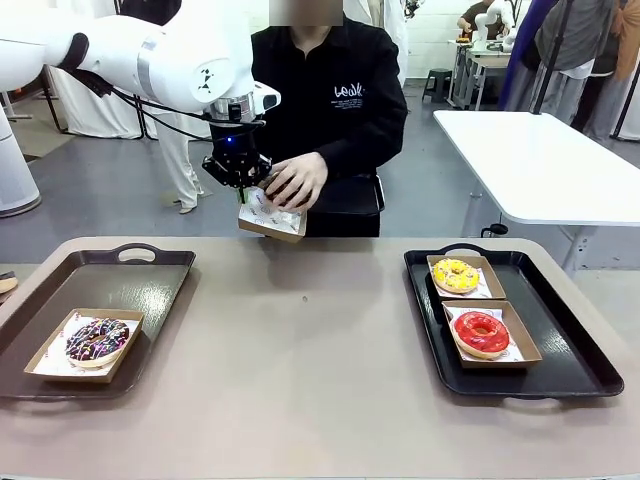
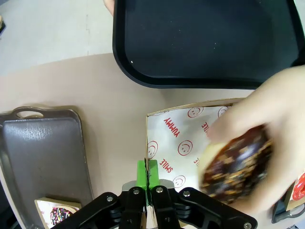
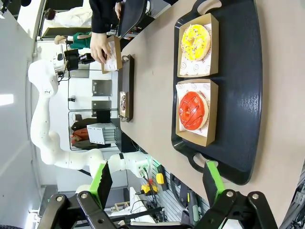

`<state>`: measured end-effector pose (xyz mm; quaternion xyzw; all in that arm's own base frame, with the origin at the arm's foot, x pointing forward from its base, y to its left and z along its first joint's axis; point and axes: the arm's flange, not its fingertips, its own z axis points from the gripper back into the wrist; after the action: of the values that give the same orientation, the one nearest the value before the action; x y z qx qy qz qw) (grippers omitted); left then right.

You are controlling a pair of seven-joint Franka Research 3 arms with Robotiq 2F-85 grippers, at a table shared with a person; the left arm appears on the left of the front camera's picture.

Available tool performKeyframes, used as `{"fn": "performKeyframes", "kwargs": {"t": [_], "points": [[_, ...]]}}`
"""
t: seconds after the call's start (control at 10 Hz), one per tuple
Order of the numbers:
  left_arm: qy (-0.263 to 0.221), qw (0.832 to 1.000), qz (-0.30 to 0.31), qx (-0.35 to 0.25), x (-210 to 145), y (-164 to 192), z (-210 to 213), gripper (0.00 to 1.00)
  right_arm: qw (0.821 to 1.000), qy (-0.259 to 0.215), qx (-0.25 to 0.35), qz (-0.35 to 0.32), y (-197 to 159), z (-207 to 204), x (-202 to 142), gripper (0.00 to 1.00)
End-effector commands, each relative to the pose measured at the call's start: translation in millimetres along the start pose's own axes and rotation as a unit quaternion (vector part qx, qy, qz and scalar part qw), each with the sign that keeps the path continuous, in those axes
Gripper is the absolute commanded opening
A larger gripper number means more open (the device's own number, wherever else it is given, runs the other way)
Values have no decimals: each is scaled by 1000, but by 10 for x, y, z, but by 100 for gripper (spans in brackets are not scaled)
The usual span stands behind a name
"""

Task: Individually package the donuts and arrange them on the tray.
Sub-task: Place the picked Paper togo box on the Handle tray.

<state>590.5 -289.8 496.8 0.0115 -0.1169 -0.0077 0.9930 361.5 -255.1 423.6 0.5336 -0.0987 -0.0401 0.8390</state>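
- A tan table (image 1: 320, 380) carries two dark trays, one toward each end; a person stands at its far edge in an open workroom.
- The relation that matters: a cardboard box (image 1: 270, 216) with a smiley-print liner is held tilted above the far edge, left of centre, and a chocolate donut (image 2: 237, 163) sits in the person's hand (image 1: 296, 180) right over that liner — just beside the claw, on the box's inner side.
- This donut is dark-iced with pale sprinkles, blurred in the left wrist view.
- The left gripper (image 2: 147, 176) is pinched tight on the box's rim; the box wall runs between the pads.
- The right gripper (image 3: 157, 183) stands wide and empty near the right tray (image 1: 580, 375).
- There the yellow donut (image 1: 455, 275) and red donut (image 1: 481, 333) lie boxed — the yellow nearer the far rim.
- A second sprinkled donut (image 1: 97, 341) sits boxed on the left tray (image 1: 150, 280), at its near right corner.
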Motion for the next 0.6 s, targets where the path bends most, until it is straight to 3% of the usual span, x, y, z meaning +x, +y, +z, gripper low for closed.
{"fn": "performKeyframes", "kwargs": {"t": [0.0,0.5], "points": [[-4,1000,-5,-3,-28,22,27,0,1000,0,2,-2,-14,-2,-3,100],[-4,1000,-5,-3,-28,22,27,0,1000,0,2,-2,-14,-2,-3,100]]}}
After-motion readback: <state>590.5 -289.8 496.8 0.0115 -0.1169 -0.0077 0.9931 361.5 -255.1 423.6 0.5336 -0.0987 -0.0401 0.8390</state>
